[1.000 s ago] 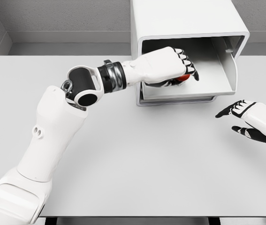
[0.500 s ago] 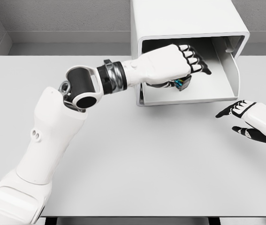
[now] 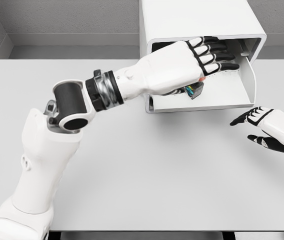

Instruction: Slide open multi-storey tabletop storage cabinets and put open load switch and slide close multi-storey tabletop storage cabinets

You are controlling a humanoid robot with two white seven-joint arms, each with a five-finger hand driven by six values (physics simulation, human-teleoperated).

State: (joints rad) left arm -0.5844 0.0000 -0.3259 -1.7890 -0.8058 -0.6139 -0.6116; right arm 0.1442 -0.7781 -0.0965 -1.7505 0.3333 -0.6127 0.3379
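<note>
up at the back of the grey table [image 3: 147,170] you've got the white storage cabinet [image 3: 197,25] with its drawer [image 3: 227,92] slid out toward you. your left hand [image 3: 192,62] is reaching into the open drawer from the left, fingers [image 3: 217,50] stretched out fairly straight over the inside, not wrapped around anything. just under the palm, near the drawer's front left, you can see the load switch [image 3: 196,90], a small dark thing with bits of colour on it, sitting on the drawer floor. can't tell if the palm is touching it or just above it. your right hand [image 3: 267,131] is off to the right, near the table's edge, fingers loosely apart and holding nothing, close by the front right corner of the open drawer.
</note>
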